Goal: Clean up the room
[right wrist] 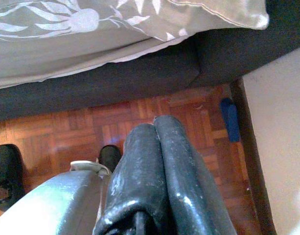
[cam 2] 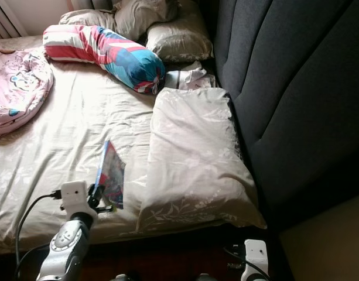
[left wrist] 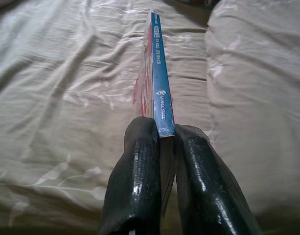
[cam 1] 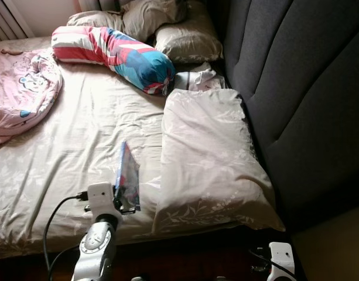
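1 thin book [left wrist: 157, 83] is sitting on edge above the bed [cam 1: 79, 140], clamped by its lower end between the 2 black fingers [left wrist: 135, 181] of the left end effector [left wrist: 159, 134], which is pinching it at 6 o'clock in the left eye view. Its blue spine is carrying small print, partly readable as "GEMPAK STARZ" and "Z05"; a round logo is showing. The book is standing just at 9 o'clock of 1 large beige pillow [cam 1: 208, 158]. At 12 o'clock, 1 striped red, white and blue bolster [cam 1: 115, 55] is lying beside 2 more beige pillows [cam 1: 188, 38], partly cut off by the frame. 1 pink blanket [cam 1: 18, 93] is bunching at 10 o'clock, also cut off. The right end effector [right wrist: 154, 125] is hanging over the parquet floor [right wrist: 140, 127], its fingers pressed together.
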Tool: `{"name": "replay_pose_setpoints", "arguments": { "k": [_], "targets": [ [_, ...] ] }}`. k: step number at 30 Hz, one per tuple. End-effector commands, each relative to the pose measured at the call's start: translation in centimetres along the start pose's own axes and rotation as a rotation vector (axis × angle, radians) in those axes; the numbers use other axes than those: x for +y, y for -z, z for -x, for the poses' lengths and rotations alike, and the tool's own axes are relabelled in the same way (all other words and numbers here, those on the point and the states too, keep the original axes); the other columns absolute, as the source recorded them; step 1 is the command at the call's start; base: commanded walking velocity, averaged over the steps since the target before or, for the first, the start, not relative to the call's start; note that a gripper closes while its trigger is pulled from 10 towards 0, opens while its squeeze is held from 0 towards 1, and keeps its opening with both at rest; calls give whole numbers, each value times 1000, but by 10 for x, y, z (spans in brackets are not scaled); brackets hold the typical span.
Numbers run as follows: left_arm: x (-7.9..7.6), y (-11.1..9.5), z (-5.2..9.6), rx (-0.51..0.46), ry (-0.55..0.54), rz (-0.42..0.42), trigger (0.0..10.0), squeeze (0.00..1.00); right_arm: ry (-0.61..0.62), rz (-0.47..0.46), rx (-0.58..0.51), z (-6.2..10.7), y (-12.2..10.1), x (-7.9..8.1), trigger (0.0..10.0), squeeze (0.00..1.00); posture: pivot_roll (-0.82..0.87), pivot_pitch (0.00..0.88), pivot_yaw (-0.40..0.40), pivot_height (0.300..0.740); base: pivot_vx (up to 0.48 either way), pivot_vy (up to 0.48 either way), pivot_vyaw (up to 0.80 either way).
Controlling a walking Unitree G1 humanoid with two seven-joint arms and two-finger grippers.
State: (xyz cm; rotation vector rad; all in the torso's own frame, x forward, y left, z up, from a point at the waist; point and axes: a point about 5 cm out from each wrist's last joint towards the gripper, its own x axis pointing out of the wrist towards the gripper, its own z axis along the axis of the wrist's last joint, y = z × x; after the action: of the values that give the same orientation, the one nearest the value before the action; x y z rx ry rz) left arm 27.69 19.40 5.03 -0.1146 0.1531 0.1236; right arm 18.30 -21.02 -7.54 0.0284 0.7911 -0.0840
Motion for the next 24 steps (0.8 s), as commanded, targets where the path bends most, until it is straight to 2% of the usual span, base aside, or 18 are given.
{"name": "replay_pose_setpoints", "arguments": {
  "k": [1,7,24],
  "targets": [
    [1,-5,-2,-22,-2,-20,10000,0,-4,13,31,2,8,0,10000,0,-52,209,19,740,0,0,0],
    [4,-4,-2,-17,-21,-60,10000,0,-10,17,29,2,7,0,10000,0,-53,210,17,740,0,0,528],
    [2,-3,-2,-23,-9,-46,10000,0,-5,1,27,2,7,-1,10000,0,-55,214,16,740,0,0,0]
  ]
}}
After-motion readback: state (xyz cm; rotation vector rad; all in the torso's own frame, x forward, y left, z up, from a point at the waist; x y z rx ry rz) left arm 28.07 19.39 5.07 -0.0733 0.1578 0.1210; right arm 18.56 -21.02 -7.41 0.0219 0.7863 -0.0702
